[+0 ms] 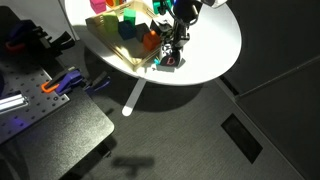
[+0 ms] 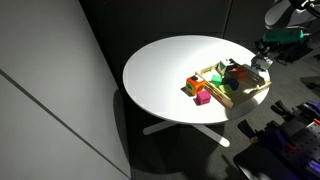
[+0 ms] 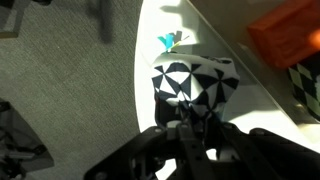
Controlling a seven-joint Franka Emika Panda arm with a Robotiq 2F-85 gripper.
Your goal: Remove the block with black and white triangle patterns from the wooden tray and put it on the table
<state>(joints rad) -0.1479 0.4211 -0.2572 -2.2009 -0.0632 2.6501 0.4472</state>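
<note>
The block [image 3: 195, 78] with black-and-white triangle faces fills the middle of the wrist view, over the white table [image 3: 262, 100] close to its edge. My gripper [image 3: 197, 120] has its dark fingers closed around the block's lower part. In an exterior view the gripper [image 1: 176, 45] stands over the block [image 1: 170, 60] just outside the wooden tray [image 1: 108, 47], near the table's [image 1: 215, 40] rim. In an exterior view the gripper [image 2: 262, 62] is at the far side of the tray [image 2: 246, 99]; the block is not clear there.
Several coloured blocks lie in the tray, with an orange one [image 3: 285, 40] near the gripper. An orange block [image 2: 191, 86] and a pink block [image 2: 202, 97] sit on the table [image 2: 160, 70] beside the tray. Grey floor lies beyond the table edge.
</note>
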